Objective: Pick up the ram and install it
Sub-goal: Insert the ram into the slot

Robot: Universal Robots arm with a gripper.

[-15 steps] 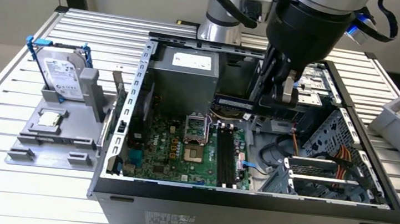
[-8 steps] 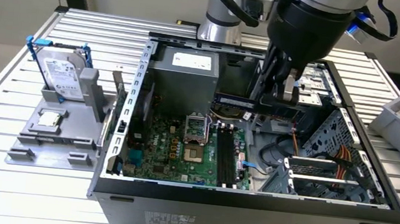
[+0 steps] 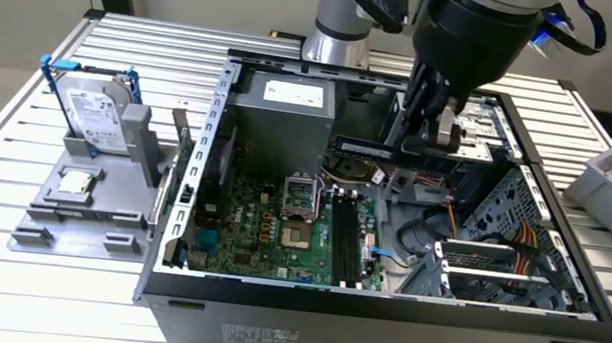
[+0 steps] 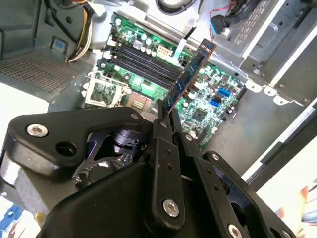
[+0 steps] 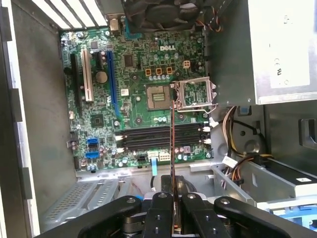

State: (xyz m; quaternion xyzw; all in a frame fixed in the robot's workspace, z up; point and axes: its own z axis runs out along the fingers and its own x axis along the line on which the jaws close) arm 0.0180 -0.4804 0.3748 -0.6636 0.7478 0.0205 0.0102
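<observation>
— Where's the ram (image 4: 190,74)?
— Pinched edge-on in my gripper (image 4: 165,113), jaws closed on it. The slots (image 5: 163,136) lie beyond the jaws, apparently crosswise, so I'd square it up, then press evenly.

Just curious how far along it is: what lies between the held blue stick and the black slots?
Only air. In the first wrist view the held ram hangs above the slots with nothing between them.
</observation>
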